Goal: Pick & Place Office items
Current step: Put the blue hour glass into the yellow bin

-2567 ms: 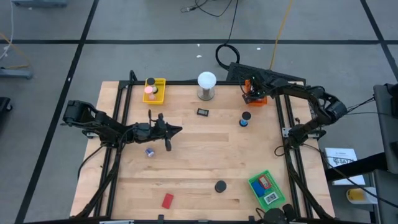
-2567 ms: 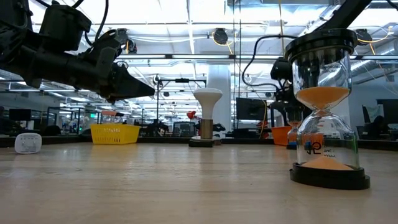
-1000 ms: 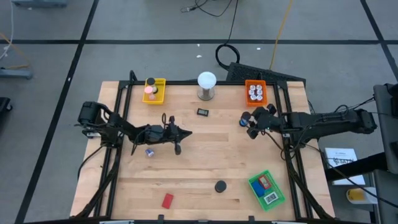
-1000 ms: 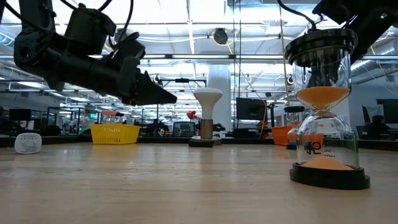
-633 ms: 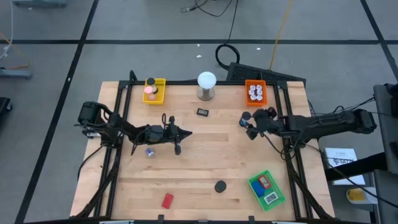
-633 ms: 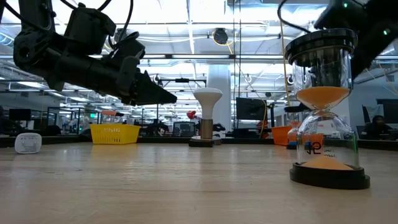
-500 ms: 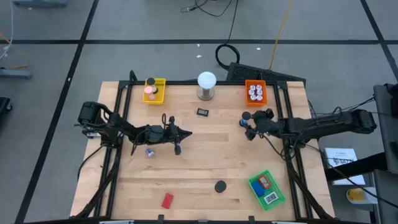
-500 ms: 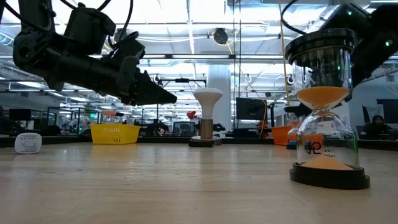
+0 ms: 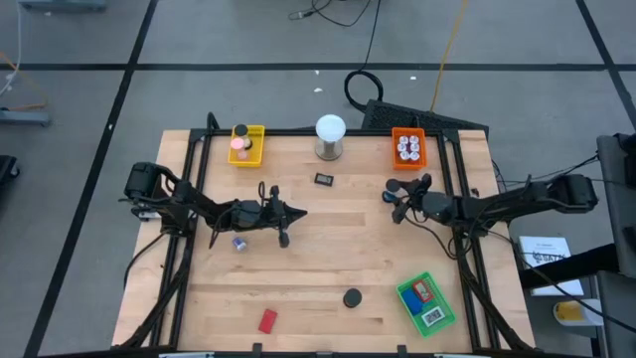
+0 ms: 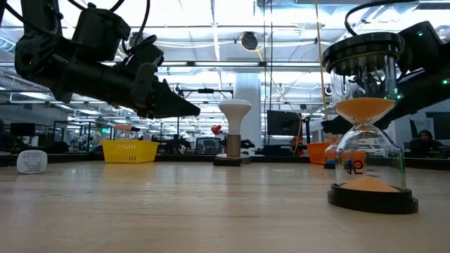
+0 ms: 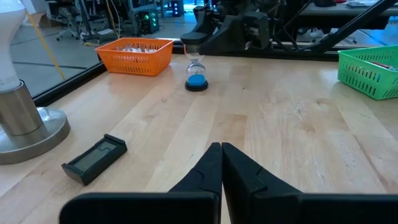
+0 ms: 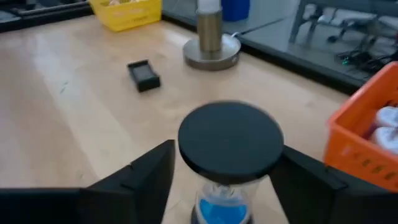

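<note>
A small hourglass with blue sand and a black cap [image 9: 394, 188] [image 12: 229, 140] stands upright on the wood near the orange tray. My right gripper [image 9: 402, 198] [image 12: 224, 155] is open, with one finger on each side of the cap; I cannot tell whether they touch it. My left gripper [image 9: 289, 213] [image 11: 221, 150] is shut on nothing and hovers over the table's left middle. On the table lie a red block [image 9: 267, 320], a black round piece [image 9: 352, 297], a bluish bit [image 9: 239, 243] and a small black device [image 9: 324, 179] [image 11: 94, 159].
The white ball on its metal base [image 9: 330, 136] stands at the far edge, between the yellow tray [image 9: 246, 144] and the orange tray [image 9: 407, 147]. A green tray [image 9: 427, 301] sits at the near right. An hourglass with orange sand [image 10: 367, 119] stands close to the low camera.
My right gripper has risen a little and moved toward the table's near edge, and its open fingers now flank the blue hourglass's cap. The hourglass has not moved.
</note>
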{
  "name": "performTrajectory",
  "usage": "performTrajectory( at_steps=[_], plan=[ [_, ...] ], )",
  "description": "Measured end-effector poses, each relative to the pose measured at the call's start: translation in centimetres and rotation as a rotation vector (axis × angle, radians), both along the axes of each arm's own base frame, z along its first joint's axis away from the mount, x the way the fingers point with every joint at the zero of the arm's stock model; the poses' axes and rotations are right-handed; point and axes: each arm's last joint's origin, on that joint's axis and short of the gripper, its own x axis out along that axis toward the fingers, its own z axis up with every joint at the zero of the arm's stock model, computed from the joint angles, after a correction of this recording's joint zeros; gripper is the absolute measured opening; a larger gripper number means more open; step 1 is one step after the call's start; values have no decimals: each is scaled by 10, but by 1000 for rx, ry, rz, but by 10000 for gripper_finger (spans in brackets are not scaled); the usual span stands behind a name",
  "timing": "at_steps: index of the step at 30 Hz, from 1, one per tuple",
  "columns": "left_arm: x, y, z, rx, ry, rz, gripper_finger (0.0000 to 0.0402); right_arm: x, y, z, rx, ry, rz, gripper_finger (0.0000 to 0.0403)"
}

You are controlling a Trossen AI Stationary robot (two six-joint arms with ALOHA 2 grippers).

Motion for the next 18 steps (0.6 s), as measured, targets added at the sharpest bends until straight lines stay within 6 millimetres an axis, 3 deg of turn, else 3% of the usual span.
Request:
performTrajectory(
  at_steps=[6,18],
  plan=[
    [0,0,0,2,-2,9,17,2,0,-3,-11,23,8,176],
    [-17,3,-3,3,-57,61,6,8,-1,-3,-60,20,23,172]
  ],
)
